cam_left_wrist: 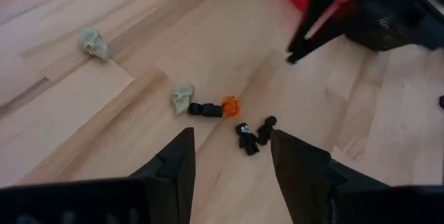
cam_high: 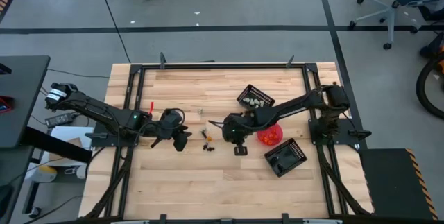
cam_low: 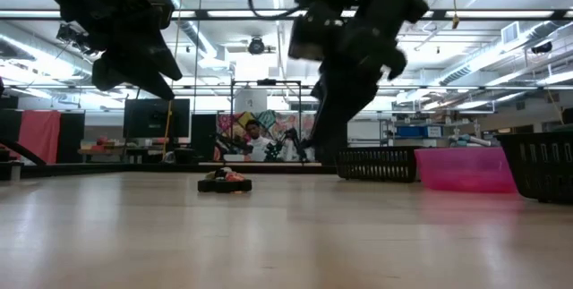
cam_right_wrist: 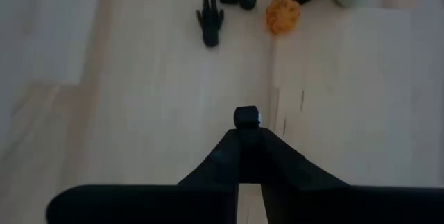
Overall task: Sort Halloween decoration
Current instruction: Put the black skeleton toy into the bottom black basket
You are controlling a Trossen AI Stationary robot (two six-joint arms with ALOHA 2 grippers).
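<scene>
My right gripper (cam_right_wrist: 247,123) has its fingers pinched together on a small black trinket (cam_right_wrist: 246,117), held above the bare wood just beside the loose pile; from above I see that gripper (cam_high: 223,124) near the middle of the table (cam_high: 208,175), reaching in from the right. The rest of the Halloween decoration lies scattered between my two arms; my left wrist camera shows an orange piece (cam_left_wrist: 229,105) touching a black piece (cam_left_wrist: 205,109), a pale skull (cam_left_wrist: 183,98) just beside them, two black figures (cam_left_wrist: 248,138) closer to my fingers, and a second pale skull (cam_left_wrist: 93,44) well apart. My left gripper (cam_left_wrist: 231,156) hovers beside that cluster with its fingers spread and nothing between them. A pink bowl (cam_high: 270,135) sits by my right arm, between a black basket (cam_high: 255,98) holding pale pieces and another black basket (cam_high: 285,158). In the low view a person (cam_low: 257,142) is seated far behind the table.
</scene>
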